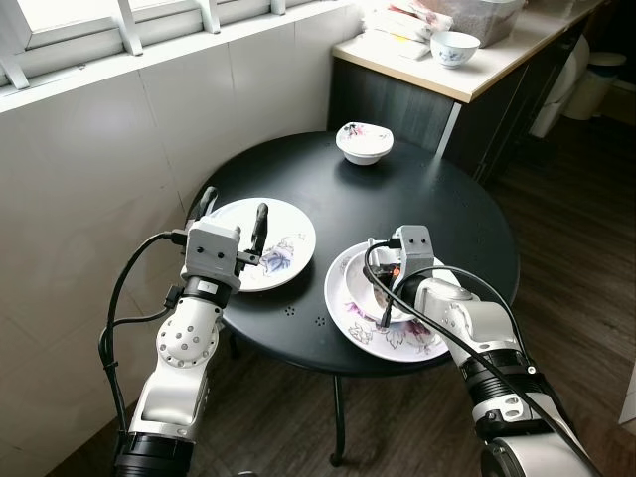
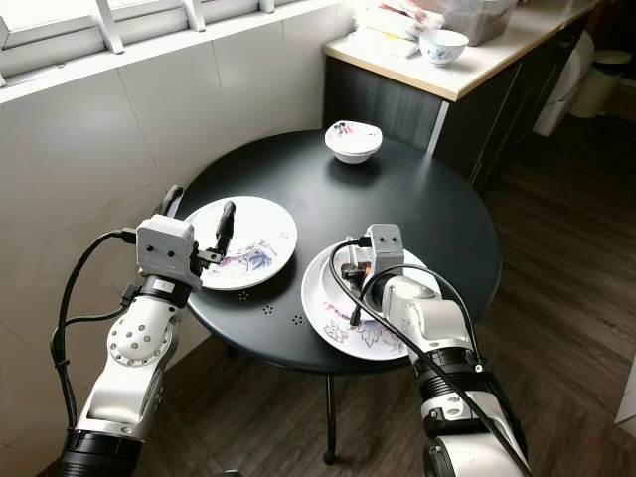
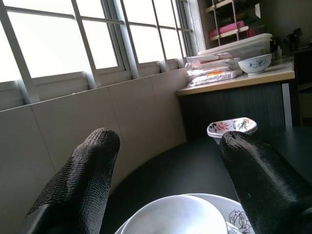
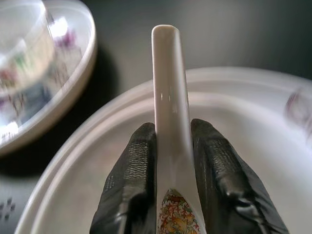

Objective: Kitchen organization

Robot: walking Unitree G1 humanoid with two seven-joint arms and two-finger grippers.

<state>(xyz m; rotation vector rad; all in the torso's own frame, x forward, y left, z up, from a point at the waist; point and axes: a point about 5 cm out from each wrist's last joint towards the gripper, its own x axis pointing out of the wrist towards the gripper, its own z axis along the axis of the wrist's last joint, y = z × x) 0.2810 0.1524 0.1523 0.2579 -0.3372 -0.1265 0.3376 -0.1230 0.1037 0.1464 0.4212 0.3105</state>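
Note:
A white ceramic spoon [image 4: 170, 97] with a painted bowl end is clamped between the fingers [image 4: 131, 180] of my right gripper [image 4: 173, 127]. It is held low over a large white floral plate [image 1: 345, 298] at the front right of the round black table [image 1: 447, 214]. My left gripper [image 1: 236, 201] stands open just above a second floral plate [image 1: 288, 234] at the table's front left, with nothing between its fingers [image 3: 83, 180]. A small floral bowl [image 1: 364, 142] sits at the far side of the table.
A tiled wall with a window sill runs along the left. Behind the table a dark cabinet carries a pale counter [image 1: 467, 79] with a blue-and-white bowl [image 1: 454, 47] and packets. A white bin [image 1: 594, 84] stands far right on the wood floor.

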